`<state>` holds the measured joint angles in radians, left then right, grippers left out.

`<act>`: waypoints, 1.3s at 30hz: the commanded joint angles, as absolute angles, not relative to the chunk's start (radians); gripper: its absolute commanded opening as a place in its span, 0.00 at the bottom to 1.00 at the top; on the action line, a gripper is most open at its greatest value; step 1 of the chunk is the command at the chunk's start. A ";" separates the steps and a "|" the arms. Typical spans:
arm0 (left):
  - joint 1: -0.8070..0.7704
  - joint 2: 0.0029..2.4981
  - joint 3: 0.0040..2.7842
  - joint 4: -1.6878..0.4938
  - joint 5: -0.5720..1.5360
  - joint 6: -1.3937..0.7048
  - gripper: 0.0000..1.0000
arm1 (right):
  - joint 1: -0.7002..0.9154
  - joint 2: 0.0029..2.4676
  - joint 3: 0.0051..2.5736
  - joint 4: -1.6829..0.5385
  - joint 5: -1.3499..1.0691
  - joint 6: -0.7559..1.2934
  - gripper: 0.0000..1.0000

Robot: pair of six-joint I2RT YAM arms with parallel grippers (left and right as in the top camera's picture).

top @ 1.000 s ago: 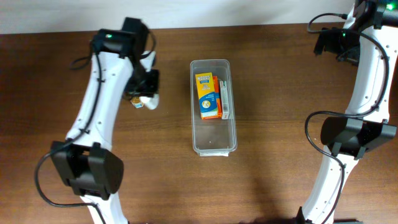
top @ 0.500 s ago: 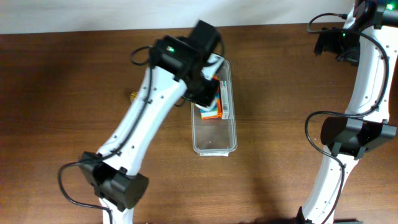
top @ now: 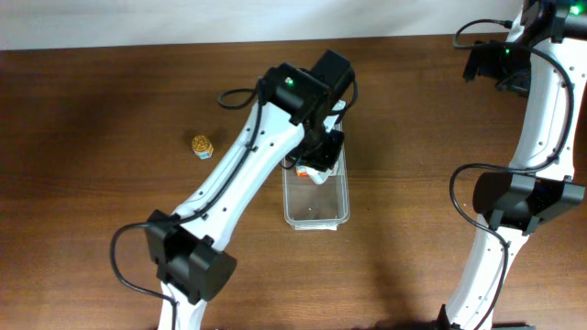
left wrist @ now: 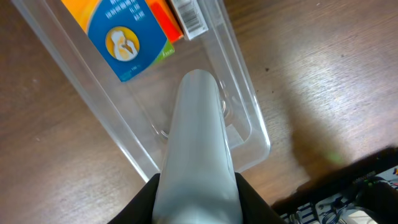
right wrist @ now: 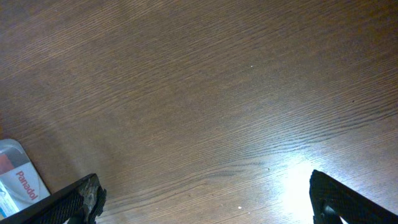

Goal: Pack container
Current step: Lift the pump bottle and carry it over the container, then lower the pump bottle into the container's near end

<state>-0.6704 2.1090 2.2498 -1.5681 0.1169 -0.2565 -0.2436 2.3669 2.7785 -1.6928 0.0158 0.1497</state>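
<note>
The container (top: 317, 213), a long clear plastic bin, lies in the middle of the table. A yellow and blue box (left wrist: 121, 34), an orange box (left wrist: 166, 18) and a white barcoded box (left wrist: 188, 15) lie in its far half. My left gripper (top: 318, 158) is shut on a white tube (left wrist: 198, 137) and holds it over the container's (left wrist: 249, 106) empty near half. The tube's tip (top: 316, 174) shows below the fingers in the overhead view. My right gripper (right wrist: 202, 199) is open and empty over bare wood at the far right (top: 491, 62).
A small gold-wrapped item (top: 202, 146) lies on the table left of the container. A white Panadol box (right wrist: 20, 180) shows at the lower left edge of the right wrist view. The left arm crosses over the container's far end.
My left arm has swung right from beside the gold item to over the container, carrying the white tube. The right arm has not moved.
</note>
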 commanded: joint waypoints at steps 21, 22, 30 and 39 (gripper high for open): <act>-0.681 2.212 2.251 -1.587 0.082 -0.322 0.21 | -0.243 2.359 2.776 -1.699 0.011 0.151 0.98; -0.681 2.212 2.243 -1.581 0.081 -0.283 0.21 | -0.243 2.359 2.776 -1.699 0.011 0.151 0.98; -0.680 2.212 2.208 -1.544 -0.026 -0.024 0.22 | -0.243 2.359 2.776 -1.699 0.011 0.151 0.98; -0.680 2.212 2.208 -1.504 0.067 0.324 0.21 | -0.243 2.359 2.776 -1.699 0.011 0.151 0.98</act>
